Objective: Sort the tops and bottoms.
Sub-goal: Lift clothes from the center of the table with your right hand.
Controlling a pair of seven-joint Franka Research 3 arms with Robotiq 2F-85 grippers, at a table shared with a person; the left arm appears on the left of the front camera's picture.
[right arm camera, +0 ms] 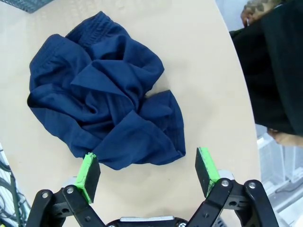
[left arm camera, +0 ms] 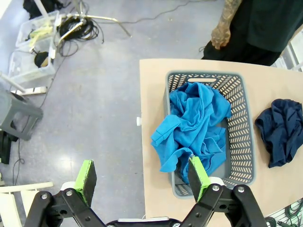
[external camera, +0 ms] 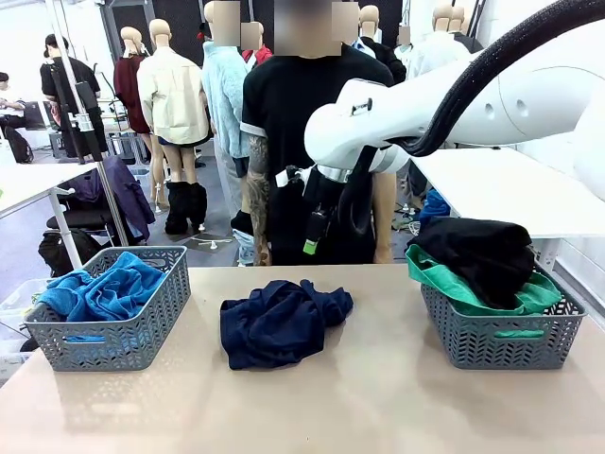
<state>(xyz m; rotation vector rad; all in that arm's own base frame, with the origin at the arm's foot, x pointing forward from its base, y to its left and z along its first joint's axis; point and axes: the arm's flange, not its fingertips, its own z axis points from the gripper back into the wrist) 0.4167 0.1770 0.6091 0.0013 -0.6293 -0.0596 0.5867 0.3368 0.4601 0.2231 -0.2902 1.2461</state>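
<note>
Sorting laundry across a beige tabletop (external camera: 378, 397), two robot arms work opposite a person in black who stands at the far edge. Largest in the scene after that, the right arm (external camera: 454, 113) reaches in over the middle. A grey basket (external camera: 142, 345) on the robot's left holds the bright blue garment (external camera: 104, 288), part of it draped over the rim; the matching basket (external camera: 501, 340) on the right carries the black garment (external camera: 477, 251) piled on the emerald green garment (external camera: 454, 288). Only the navy garment (external camera: 279, 322) lies loose, crumpled on the bare tabletop between the two baskets and touching neither.

The right claw (right arm camera: 147, 172) hangs above that navy heap, jaws spread wide and empty, one green pad over the cloth's edge. The left claw (left arm camera: 142, 177) hovers near the blue-filled basket's end, likewise open and holding nothing.

By the look of it, three pieces are sorted and the last pickup is still to come. The next move would seem to call for lowering the right claw onto a raised fold of the navy cloth, pinching enough fabric to lift it clear, then carrying it to whichever basket suits it.
</note>
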